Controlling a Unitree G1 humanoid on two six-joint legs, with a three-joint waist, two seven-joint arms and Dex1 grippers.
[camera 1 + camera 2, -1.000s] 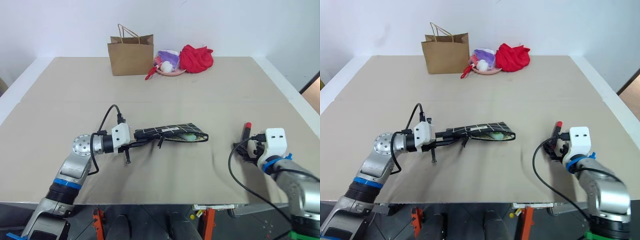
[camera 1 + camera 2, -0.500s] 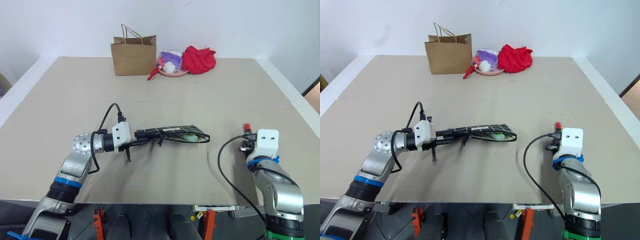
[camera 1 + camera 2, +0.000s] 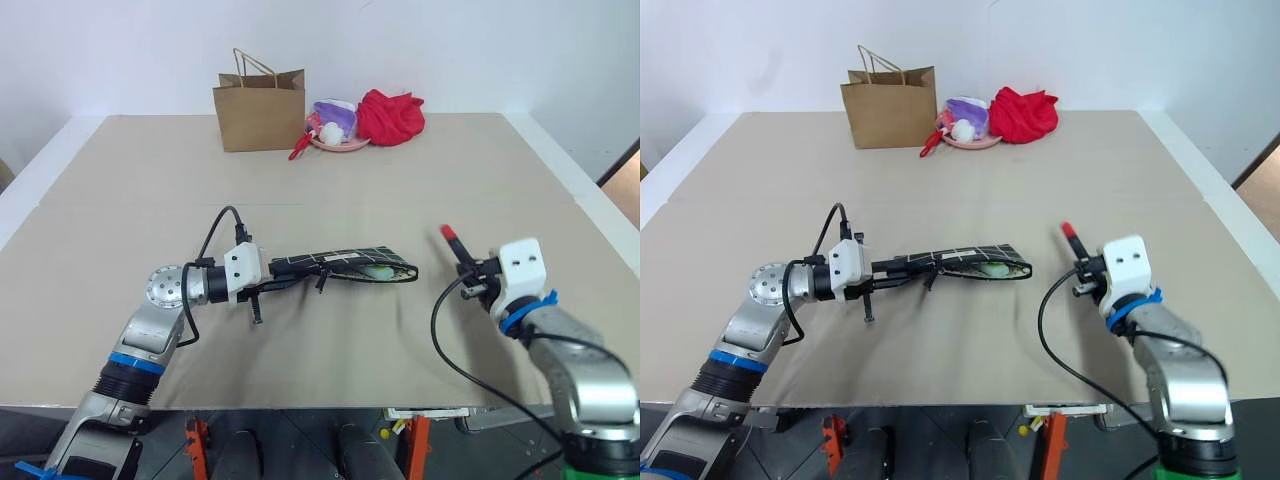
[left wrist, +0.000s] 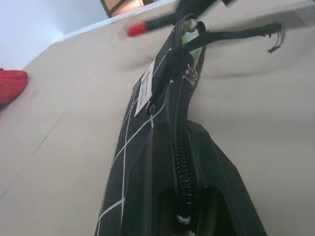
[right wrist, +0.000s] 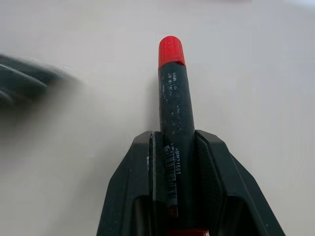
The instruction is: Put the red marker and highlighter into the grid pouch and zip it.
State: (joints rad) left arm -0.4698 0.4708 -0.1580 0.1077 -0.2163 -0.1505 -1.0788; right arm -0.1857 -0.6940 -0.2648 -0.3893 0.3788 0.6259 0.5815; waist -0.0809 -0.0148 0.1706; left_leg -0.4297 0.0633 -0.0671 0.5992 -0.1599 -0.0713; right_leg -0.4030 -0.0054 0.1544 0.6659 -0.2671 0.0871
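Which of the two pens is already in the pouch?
The highlighter, its light green showing inside the grid pouch mouth. The red marker is outside, clamped in the right pincer.

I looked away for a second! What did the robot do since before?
The right hand, gripping the short red and black marker, lifted it off the beige table toward the black grid fabric pouch. The left hand kept pinching the pouch; the green highlighter stayed inside.

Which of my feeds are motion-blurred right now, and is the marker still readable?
Left wrist view: red marker streaks at the far end, grid pouch zipper stays sharp. Right wrist view: marker barrel crisp in the right end effector, pouch a dark smear beside it. Head views: even light, soft shadows, no glare.
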